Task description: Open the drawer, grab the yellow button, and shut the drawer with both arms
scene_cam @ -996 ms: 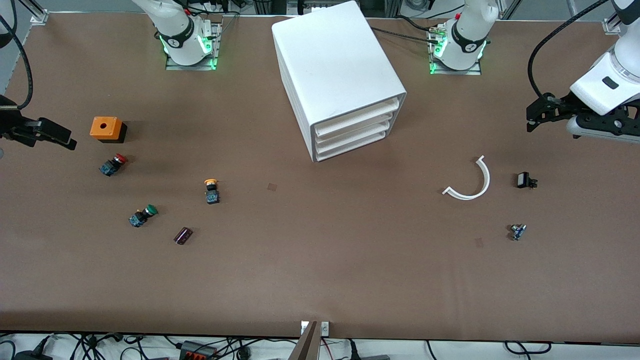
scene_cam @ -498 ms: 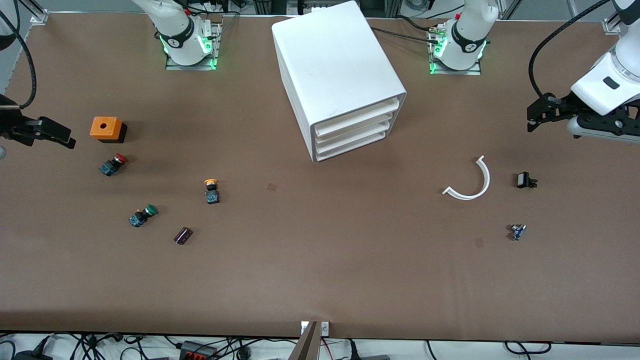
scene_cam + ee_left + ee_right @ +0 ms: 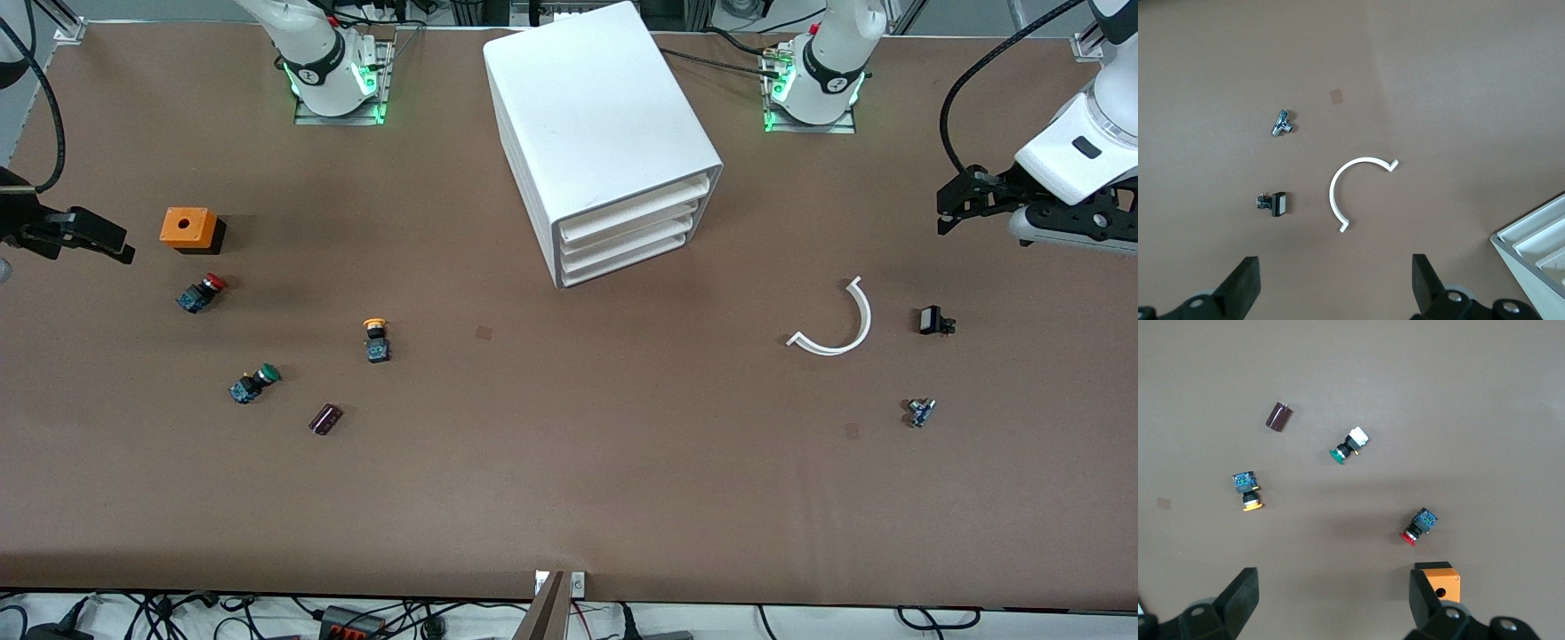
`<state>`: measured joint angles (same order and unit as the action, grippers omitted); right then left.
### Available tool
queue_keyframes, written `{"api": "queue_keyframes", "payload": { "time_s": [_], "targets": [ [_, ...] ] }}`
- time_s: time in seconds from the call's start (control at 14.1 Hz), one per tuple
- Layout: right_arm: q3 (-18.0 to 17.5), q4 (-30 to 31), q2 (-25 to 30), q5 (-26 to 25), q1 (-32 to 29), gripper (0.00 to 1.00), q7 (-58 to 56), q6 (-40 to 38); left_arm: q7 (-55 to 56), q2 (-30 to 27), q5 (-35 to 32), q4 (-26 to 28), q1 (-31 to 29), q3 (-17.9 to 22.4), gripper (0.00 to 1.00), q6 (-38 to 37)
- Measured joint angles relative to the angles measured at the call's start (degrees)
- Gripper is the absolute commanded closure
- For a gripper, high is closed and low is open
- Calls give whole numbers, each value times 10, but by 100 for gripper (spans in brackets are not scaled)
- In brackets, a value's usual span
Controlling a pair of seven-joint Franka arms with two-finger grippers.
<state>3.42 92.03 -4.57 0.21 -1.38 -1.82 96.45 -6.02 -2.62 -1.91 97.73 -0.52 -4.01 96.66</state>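
The white cabinet [image 3: 597, 124] stands at the table's middle, near the arms' bases. Its top drawer [image 3: 636, 210] is shut, like the three below; a corner of the cabinet shows in the left wrist view [image 3: 1538, 243]. The orange-yellow-capped button [image 3: 376, 340] lies on the table toward the right arm's end, also in the right wrist view [image 3: 1247, 491]. My right gripper [image 3: 84, 236] is open and empty, up at the right arm's end beside the orange box. My left gripper [image 3: 956, 203] is open and empty, up at the left arm's end.
Near the button lie a red-capped button [image 3: 200, 292], a green-capped button [image 3: 253, 382], a dark cylinder [image 3: 325, 419] and an orange box [image 3: 188, 228]. Toward the left arm's end lie a white curved piece [image 3: 837, 322], a small black part [image 3: 934, 321] and a small metal part [image 3: 919, 412].
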Motion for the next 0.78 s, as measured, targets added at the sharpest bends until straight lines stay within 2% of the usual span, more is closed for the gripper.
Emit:
{"api": "queue_keyframes", "payload": {
  "time_s": [0.78],
  "targets": [
    [-2, 0, 0, 0, 5, 0, -1, 0, 0, 0, 0, 0, 0, 0, 0, -6]
  ]
}}
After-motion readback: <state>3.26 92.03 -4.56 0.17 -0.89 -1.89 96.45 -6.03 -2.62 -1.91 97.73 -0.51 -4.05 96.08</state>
